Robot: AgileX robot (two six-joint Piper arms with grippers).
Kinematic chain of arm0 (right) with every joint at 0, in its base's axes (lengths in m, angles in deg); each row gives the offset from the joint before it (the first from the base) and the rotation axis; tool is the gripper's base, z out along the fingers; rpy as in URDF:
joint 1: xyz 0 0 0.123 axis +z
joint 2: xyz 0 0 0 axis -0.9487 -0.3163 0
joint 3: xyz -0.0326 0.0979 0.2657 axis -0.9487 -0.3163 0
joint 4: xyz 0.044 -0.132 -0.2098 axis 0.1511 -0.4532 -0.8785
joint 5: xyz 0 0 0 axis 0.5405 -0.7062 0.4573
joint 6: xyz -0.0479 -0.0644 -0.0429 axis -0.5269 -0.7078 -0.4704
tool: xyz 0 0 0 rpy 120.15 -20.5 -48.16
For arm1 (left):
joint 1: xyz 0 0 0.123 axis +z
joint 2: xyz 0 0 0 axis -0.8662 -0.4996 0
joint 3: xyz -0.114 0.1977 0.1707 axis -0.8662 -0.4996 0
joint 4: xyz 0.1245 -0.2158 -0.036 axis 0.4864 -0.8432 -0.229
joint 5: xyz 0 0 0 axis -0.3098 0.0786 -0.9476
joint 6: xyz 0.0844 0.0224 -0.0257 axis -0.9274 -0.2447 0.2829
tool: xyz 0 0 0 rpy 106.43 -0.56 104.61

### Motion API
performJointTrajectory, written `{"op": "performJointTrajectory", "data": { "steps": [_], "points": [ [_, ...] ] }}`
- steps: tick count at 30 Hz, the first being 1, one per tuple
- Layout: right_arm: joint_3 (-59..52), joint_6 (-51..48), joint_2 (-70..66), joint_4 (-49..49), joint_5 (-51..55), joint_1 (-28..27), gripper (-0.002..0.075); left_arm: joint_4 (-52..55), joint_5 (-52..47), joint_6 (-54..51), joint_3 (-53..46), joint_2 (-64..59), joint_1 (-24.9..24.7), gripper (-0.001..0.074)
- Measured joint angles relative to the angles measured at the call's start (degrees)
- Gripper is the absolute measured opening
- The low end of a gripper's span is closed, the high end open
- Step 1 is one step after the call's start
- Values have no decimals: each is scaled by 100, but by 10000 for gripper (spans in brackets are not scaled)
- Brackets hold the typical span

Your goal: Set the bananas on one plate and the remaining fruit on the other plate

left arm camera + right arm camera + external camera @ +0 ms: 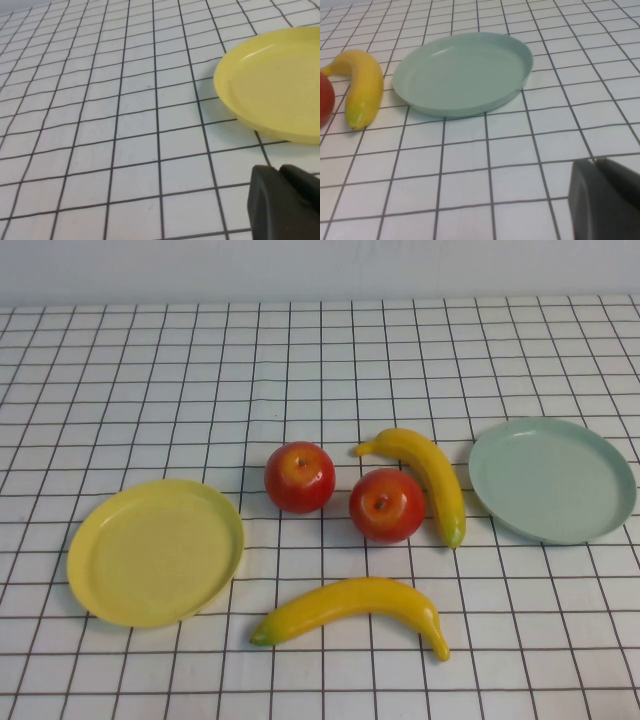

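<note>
In the high view two red apples point(299, 476) point(386, 504) sit mid-table, one banana point(428, 477) just right of them and another banana point(355, 608) in front. The yellow plate point(155, 551) lies left and holds nothing. The pale green plate point(552, 479) lies right and holds nothing. Neither arm shows in the high view. My left gripper point(280, 169) is shut and empty, low over the cloth near the yellow plate point(272, 80). My right gripper point(594, 161) is shut and empty, near the green plate point(462, 72), with a banana point(363, 86) and an apple's edge point(324, 104) beyond.
A white cloth with a black grid point(320, 370) covers the table. A pale wall point(320, 265) runs along the far edge.
</note>
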Motion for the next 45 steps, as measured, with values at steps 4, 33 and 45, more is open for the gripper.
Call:
{"op": "performJointTrajectory", "data": {
  "steps": [4, 33, 45],
  "points": [
    [0, 0, 0, 0, 0, 0, -15, 360, 14, 0, 0, 0, 0, -2],
    [0, 0, 0, 0, 0, 0, -15, -525, 4226, 4260, 0, 0, 0, -2],
    [0, 0, 0, 0, 0, 0, -15, 3891, 4799, 6975, 393, 4, 0, -2]
  ]
}}
